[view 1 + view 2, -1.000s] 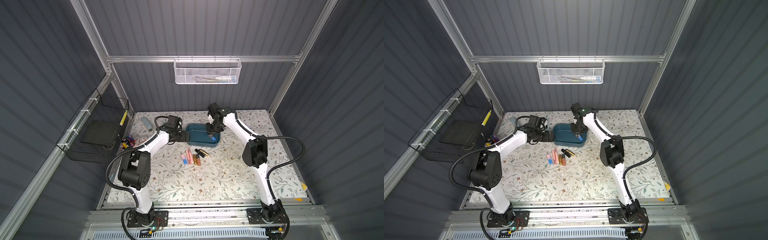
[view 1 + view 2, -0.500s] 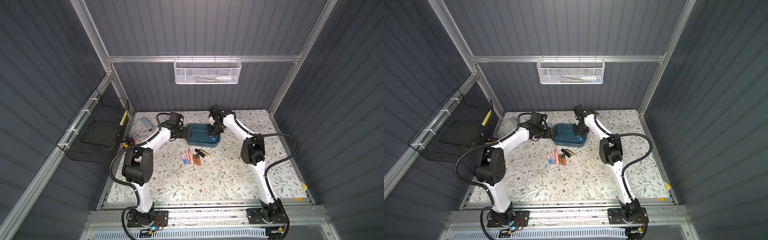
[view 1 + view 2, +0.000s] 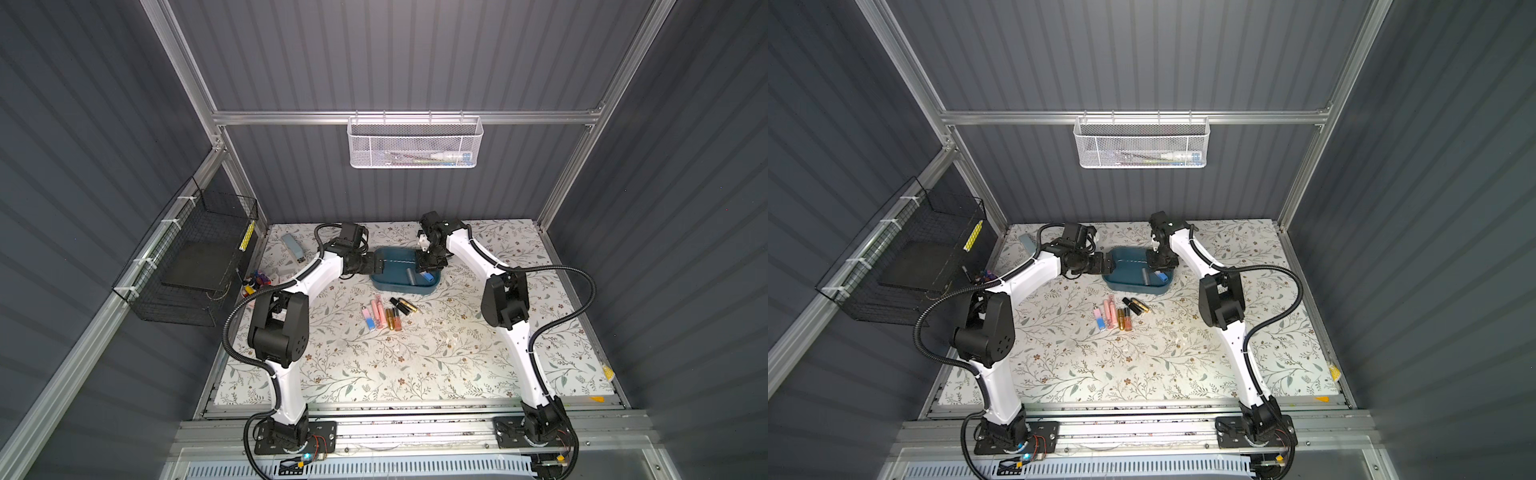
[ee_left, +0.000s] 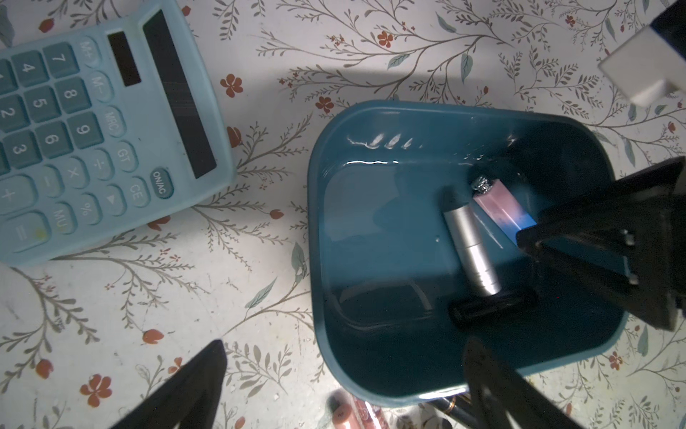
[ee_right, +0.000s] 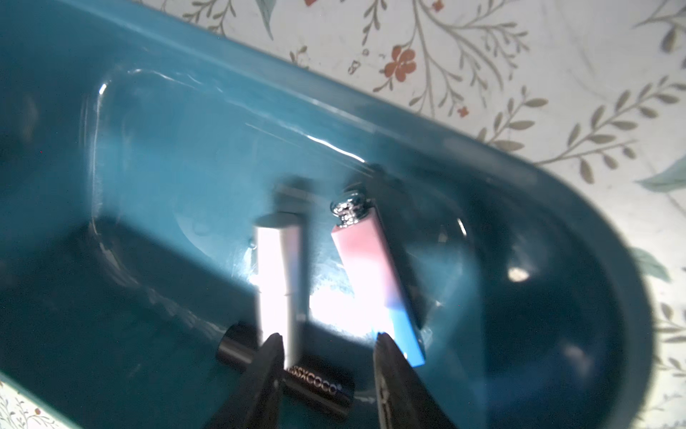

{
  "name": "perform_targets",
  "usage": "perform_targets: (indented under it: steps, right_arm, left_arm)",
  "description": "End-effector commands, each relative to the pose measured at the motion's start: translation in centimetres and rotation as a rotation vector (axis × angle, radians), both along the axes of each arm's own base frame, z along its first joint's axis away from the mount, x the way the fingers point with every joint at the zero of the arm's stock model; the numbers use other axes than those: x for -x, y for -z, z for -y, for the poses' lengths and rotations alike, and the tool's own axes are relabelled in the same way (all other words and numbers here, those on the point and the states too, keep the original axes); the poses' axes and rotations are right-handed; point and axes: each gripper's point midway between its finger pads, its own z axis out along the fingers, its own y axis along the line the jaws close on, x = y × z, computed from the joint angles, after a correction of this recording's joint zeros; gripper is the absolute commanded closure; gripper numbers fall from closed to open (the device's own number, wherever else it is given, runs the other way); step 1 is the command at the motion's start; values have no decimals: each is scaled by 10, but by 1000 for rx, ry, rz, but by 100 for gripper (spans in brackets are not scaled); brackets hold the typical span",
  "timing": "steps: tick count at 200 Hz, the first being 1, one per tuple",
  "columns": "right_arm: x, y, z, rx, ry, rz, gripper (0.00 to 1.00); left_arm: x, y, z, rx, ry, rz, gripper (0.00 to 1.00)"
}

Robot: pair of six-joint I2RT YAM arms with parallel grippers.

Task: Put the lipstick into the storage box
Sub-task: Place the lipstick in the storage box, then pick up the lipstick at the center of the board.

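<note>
Three lipsticks (image 4: 470,249) lay inside the box (image 3: 395,288), which sat near the middle of the table's (image 3: 415,365) back edge. The right end effector (image 5: 328,336) hung low over them with its jaws apart and nothing between, placed so anything let go would land inside. The left end effector (image 4: 345,345), jaws wide apart, straddled the box's wall, seemingly to steady it, while loose lipsticks (image 3: 378,311) waited just in front.

In the left wrist view, the blue calculator (image 4: 92,130) runs off the frame's edge. In the right wrist view, glare washes out the silver lipstick tube (image 5: 278,282), and the right gripper (image 5: 328,336) covers part of the black lipstick (image 5: 323,392). In a top view, upper centre, the contents of the white mesh basket (image 3: 413,137) are too small to identify.
</note>
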Motion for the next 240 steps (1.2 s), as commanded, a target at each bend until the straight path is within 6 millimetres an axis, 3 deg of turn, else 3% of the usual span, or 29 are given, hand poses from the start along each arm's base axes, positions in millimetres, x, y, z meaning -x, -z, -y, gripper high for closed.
perform_targets:
  steps: [1,45,84,89,115,172,218,240]
  right_arm:
    - [2,-12,4,-2,-7,3,55]
    - [9,-50,19,15,6,55,55]
    - [22,-85,46,52,62,96,56]
    - [25,-88,50,56,67,96,56]
    - [43,-102,60,62,75,111,56]
    - [78,-94,75,59,101,88,57]
    - [94,-87,81,57,114,75,59]
    - [99,-87,84,61,121,79,59]
  left_arm:
    - [-1,0,5,16,19,-15,0]
    - [11,-7,7,65,3,-36,1]
    - [37,-6,20,121,4,-82,6]
    - [49,7,20,107,3,-117,6]
    - [72,19,30,75,10,-154,9]
    - [100,33,21,1,-63,-194,16]
    - [99,38,14,-18,-136,-204,20]
    - [97,35,21,-9,-136,-202,20]
